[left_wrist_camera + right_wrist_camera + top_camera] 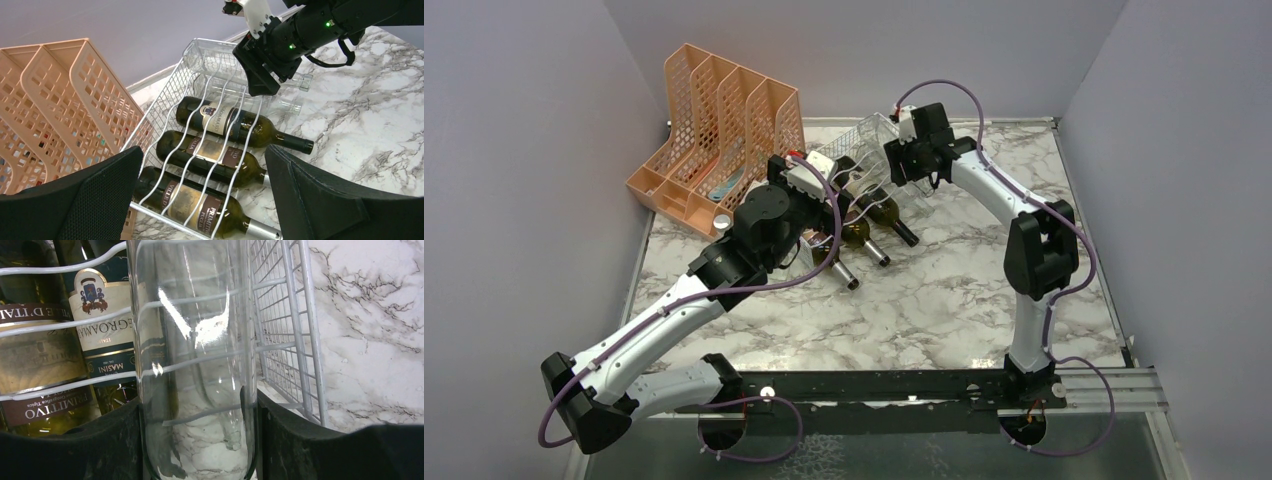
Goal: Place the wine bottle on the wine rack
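The white wire wine rack lies at the back of the table, with three dark wine bottles side by side in its wavy cradles. My right gripper is partly open around a clear glass wine bottle at the rack's far-right side; the bottle sits between both pads over the wire rows. The left wrist view shows that gripper on the clear bottle, with a second clear bottle beside it. My left gripper is open and empty, hovering over the rack's near-left end.
An orange perforated file organizer stands left of the rack, close to my left arm; it also shows in the left wrist view. The dark bottles' necks stick out onto the marble table. Walls enclose the back and sides.
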Action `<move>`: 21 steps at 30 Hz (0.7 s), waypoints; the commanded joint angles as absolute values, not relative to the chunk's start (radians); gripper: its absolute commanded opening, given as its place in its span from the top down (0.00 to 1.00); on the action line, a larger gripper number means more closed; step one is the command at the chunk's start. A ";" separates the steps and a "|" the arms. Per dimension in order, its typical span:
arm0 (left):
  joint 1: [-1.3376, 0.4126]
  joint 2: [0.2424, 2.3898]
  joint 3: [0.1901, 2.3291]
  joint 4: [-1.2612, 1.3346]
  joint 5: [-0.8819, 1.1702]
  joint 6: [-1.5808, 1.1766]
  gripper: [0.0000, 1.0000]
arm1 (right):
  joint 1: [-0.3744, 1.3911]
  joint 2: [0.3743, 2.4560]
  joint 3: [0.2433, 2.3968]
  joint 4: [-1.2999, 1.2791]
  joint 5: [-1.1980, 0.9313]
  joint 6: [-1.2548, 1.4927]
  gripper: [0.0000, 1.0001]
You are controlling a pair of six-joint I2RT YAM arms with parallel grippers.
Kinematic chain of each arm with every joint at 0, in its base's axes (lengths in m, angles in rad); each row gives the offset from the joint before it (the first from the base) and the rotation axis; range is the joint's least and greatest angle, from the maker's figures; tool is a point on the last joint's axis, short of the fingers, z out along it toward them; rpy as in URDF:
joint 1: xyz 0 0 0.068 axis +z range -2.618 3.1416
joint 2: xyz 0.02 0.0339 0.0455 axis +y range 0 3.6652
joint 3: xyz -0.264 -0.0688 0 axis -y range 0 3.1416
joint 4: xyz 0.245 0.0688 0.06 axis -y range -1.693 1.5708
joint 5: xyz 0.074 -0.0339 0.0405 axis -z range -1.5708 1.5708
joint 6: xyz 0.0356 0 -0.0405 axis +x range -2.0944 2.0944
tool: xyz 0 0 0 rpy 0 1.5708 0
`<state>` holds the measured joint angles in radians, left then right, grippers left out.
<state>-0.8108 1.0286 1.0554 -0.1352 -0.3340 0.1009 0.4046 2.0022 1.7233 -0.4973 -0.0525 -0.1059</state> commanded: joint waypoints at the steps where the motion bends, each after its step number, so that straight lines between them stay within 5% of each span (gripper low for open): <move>1: -0.807 1.010 1.049 -0.102 -0.310 0.090 0.01 | 0.401 1.993 1.760 -0.474 -0.015 -0.129 0.37; 15: -0.807 1.006 1.051 -0.100 -0.309 0.091 0.01 | 0.400 1.945 1.773 -0.491 -0.001 -0.140 0.12; 21: -0.807 0.997 1.067 -0.111 -0.305 0.087 0.01 | 0.401 1.835 1.674 -0.384 0.019 -0.114 0.09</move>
